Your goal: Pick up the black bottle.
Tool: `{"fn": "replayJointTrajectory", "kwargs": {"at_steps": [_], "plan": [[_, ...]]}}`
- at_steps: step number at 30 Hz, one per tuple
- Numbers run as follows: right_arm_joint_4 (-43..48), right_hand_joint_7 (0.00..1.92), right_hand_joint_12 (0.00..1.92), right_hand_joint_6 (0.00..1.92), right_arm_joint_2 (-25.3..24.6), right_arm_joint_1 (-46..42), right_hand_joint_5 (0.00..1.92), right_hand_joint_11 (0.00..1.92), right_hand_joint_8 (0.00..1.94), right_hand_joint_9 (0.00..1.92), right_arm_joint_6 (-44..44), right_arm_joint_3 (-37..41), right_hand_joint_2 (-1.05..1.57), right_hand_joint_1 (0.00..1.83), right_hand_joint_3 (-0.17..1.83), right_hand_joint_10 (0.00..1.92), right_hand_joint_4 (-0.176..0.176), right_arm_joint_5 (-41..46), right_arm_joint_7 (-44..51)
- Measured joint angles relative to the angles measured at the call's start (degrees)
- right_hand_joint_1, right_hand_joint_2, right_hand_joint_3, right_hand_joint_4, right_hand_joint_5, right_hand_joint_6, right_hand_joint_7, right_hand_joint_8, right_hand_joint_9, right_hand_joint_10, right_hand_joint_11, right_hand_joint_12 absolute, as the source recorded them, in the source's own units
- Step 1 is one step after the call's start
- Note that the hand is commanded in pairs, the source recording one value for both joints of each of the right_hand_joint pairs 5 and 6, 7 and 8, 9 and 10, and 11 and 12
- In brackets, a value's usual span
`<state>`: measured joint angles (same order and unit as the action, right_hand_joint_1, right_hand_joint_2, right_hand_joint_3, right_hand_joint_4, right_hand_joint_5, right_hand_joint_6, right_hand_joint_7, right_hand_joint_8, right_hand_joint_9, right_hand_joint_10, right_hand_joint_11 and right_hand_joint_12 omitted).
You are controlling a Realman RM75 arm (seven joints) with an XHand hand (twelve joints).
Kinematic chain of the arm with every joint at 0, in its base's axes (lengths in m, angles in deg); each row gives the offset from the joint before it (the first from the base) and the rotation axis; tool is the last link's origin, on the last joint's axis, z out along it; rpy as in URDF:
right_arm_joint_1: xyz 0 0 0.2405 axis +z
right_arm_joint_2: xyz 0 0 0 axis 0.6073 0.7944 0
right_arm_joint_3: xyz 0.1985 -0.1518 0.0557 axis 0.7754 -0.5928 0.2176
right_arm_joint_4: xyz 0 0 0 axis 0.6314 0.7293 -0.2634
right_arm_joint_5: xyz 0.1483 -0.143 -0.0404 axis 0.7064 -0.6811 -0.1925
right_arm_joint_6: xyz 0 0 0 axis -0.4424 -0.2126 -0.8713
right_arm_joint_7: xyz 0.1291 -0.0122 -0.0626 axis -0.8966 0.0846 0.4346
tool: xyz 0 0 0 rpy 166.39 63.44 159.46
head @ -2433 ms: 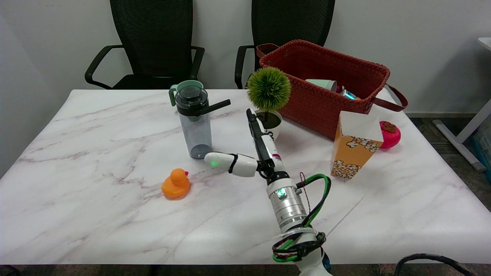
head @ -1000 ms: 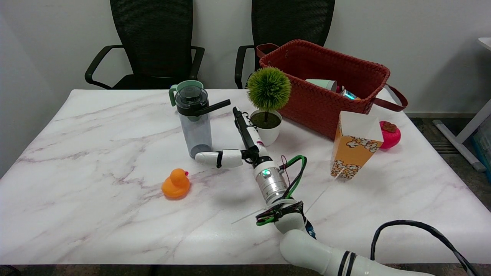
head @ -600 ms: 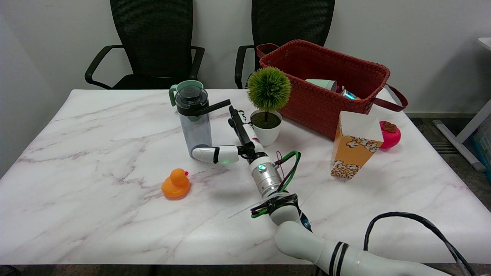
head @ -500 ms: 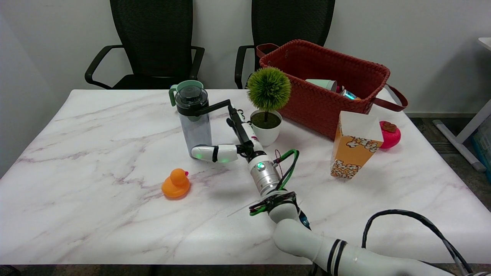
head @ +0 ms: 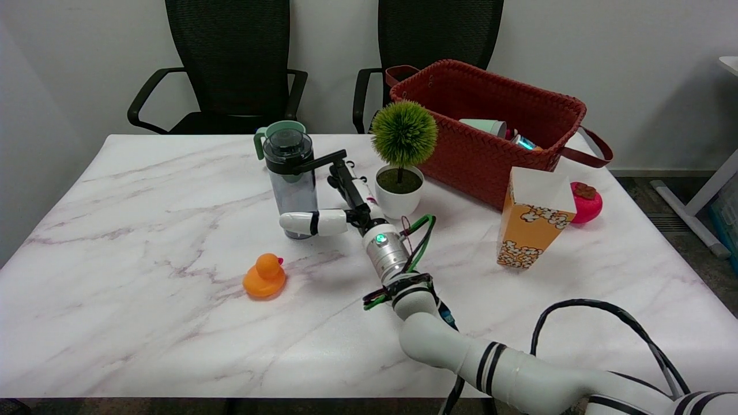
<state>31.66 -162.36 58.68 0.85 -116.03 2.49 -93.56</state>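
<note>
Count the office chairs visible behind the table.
2. One black chair stands behind the table's far left side, the other black chair behind the red basket. Their lower parts are hidden.

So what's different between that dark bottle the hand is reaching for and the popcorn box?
The black bottle is round, see-through grey with a black lid; the popcorn box is square-sided, orange and open-topped. The bottle has the right hand spread about it; nothing is at the box. The bottle stands left of the potted plant, the box right of it. Both stand upright on the table.
</note>
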Motion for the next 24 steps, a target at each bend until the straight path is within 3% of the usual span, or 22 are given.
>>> {"fn": "replayJointTrajectory", "kwargs": {"at_steps": [24], "plan": [[-11.8, 0.15, 0.00, 0.00, -4.1, 7.2, 0.00, 0.00, 0.15, 0.17, 2.9, -0.4, 0.06, 1.09, 0.31, 0.17, 0.000, -0.2, -4.2]]}}
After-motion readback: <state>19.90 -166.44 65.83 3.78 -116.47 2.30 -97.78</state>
